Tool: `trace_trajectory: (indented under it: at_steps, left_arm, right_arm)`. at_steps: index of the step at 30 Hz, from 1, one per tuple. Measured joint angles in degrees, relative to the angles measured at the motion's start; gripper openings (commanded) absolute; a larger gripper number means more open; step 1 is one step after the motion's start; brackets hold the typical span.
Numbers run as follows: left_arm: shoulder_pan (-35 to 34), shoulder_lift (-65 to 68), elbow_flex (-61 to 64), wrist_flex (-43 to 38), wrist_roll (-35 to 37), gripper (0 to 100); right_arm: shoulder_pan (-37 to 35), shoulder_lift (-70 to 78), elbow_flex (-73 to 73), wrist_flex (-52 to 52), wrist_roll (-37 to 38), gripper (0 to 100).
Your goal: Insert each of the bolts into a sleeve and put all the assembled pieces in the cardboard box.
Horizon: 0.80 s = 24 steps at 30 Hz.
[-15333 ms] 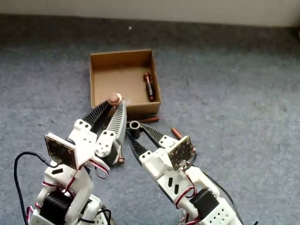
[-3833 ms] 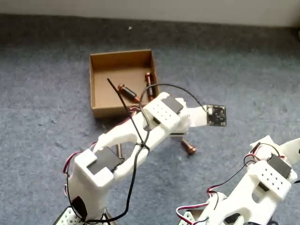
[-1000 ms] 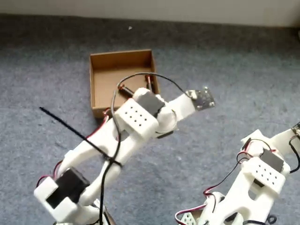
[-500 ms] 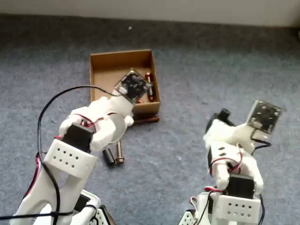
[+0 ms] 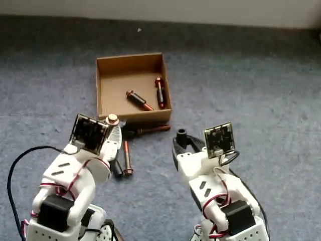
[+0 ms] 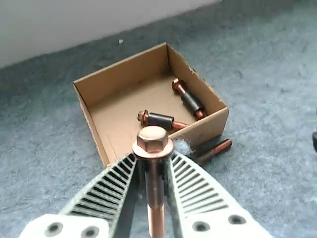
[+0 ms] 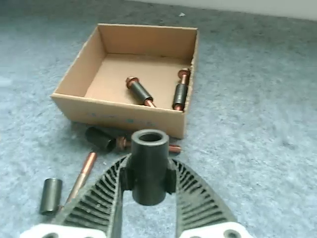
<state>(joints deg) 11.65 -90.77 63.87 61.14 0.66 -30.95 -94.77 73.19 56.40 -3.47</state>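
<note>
left gripper [image 6: 152,159] is clamped on a bolt [image 6: 152,144]: head up above the fingertips, shank hanging down btwn the fingers. right gripper [image 7: 148,167] is clamped on a sleeve [image 7: 147,145], bore open at the end facing up. in the high view the sleeve sits well to the right of the bolt, w/ both grippers aimed toward the cardboard box [image 5: 129,57]. so the two long axes run roughly side by side, not in line. my read: the shank end points down, so the bolt has to come over the sleeve before shank meets bore. i can't see the shank tip.

count:
- **bolts, 5:** 1 held, 2 in the box as assembled pcs [image 5: 139,100] [image 5: 159,93], and 2 loose bolts on the carpet [image 5: 251,90], one along the box front [image 5: 154,129] and one nearer the left arm [image 5: 127,156].
- **sleeves, 5:** 1 held, 2 in the box, and 2 loose sleeves [image 5: 129,133] [image 5: 117,168], each just beside a loose bolt.
</note>
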Motion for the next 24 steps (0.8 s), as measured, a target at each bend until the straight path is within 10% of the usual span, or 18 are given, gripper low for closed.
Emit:
trace_trajectory:
  at_steps: [24]
  left_arm:
    - [1.76, -12.84, 8.53, -21.10, 12.48, 1]
  right_arm:
    - [-13.89, 0.00, 22.86, -38.77, 0.00, 0.5]
